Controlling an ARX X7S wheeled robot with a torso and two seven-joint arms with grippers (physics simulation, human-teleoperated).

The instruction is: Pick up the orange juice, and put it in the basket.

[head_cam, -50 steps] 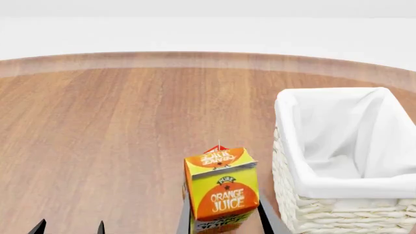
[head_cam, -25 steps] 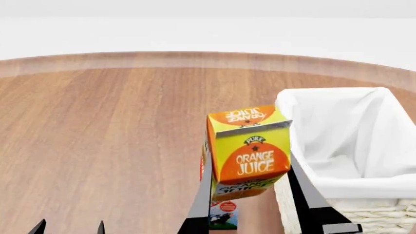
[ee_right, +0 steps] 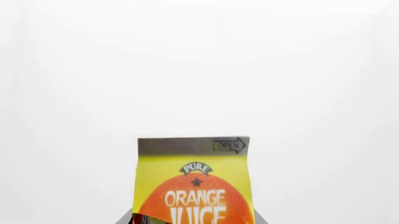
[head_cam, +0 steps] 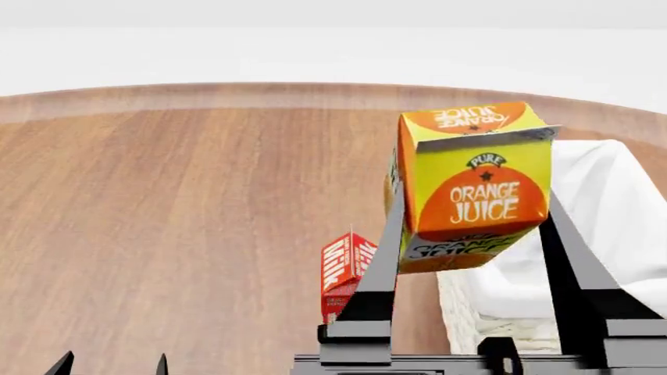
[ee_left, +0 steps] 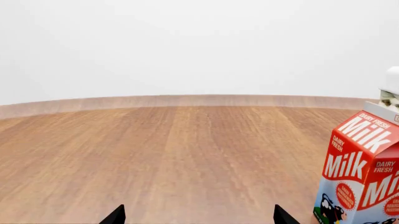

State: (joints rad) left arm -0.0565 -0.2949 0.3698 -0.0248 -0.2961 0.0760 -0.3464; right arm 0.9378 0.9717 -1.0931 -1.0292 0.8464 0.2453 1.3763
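Two black fingertips of the left hand (ee_left: 196,215) poke into the nearest edge of the left wrist view, well apart with nothing between them; that hand is spread and idle, low over the worktop (head_cam: 177,211). Just beyond it to its right stands the Milk carton (ee_left: 361,172), upright on the wood, and in the head view it shows behind the right arm's fingers.

The right hand (head_cam: 474,234) is raised clear of the worktop with its two long fingers closed against opposite sides of the orange juice (head_cam: 474,183), one finger on each flank. The carton is gripped low on its body, front label toward the head camera, and it leans a little, its top tipped away. The right wrist view shows only its upper front against blank background, so the contact itself is hidden there.

The carton hangs above the near left corner of the basket (head_cam: 615,203), overlapping its liner in the head view; whether it is fully over the opening I cannot tell.

The step in hand looks like the carry to the basket. To do it well, I would keep the grip firm, move further right and away until the whole base is inside the rim, level the carton, then lower it before letting go, since dropping it tilted near the rim could tip it out.
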